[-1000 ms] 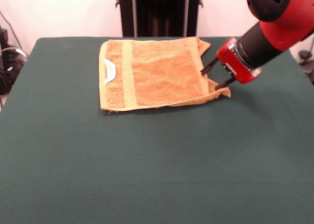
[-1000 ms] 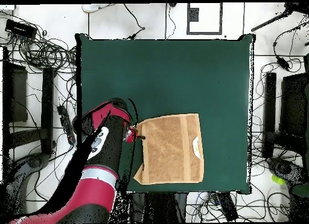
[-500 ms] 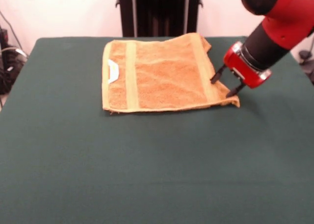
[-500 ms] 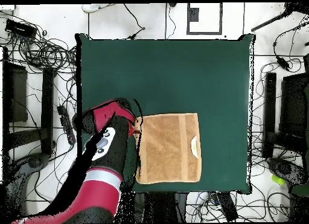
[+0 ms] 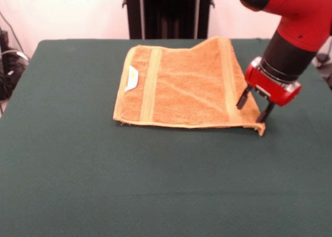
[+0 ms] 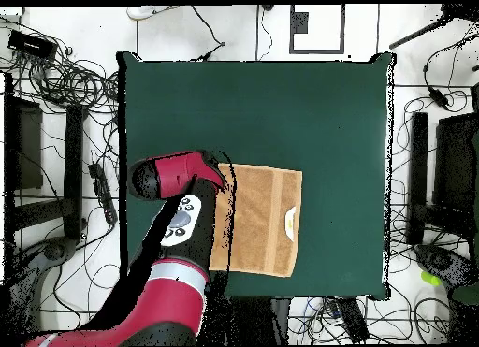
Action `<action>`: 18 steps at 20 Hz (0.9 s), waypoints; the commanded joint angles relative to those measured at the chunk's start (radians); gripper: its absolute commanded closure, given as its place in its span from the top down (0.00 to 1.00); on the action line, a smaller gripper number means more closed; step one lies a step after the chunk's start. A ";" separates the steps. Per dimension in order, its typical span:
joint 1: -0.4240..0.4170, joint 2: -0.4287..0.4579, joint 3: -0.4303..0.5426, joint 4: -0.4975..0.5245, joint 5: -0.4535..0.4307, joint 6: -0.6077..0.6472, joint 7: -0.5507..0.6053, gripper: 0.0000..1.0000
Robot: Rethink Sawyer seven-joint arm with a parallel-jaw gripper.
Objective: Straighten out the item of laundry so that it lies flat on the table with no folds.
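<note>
The red and black arm slants down from the frame's upper right, its black-fingered gripper [image 5: 254,108] open at the lower right corner of the orange-tan terry towel [image 5: 187,89]. It lies creased mid-frame on the dark green felt table [image 5: 155,185].

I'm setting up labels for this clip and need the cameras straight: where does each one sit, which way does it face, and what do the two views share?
Front view: sits across the table, facing the robot; shows the towel and the red forearm coming down to the gripper at the towel's corner.
Overhead view: above the table, looking straight down; shows part of the red and black arm reaching from the picture's bottom.
Shared: towel, table and gripper, turned half round between views.
</note>
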 commanded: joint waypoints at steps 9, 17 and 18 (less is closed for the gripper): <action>-0.024 -0.018 0.199 0.111 0.215 -0.140 0.177 1.00; -0.015 -0.014 0.179 0.093 0.200 -0.074 0.106 1.00; -0.015 -0.020 0.170 0.092 0.174 -0.008 0.063 1.00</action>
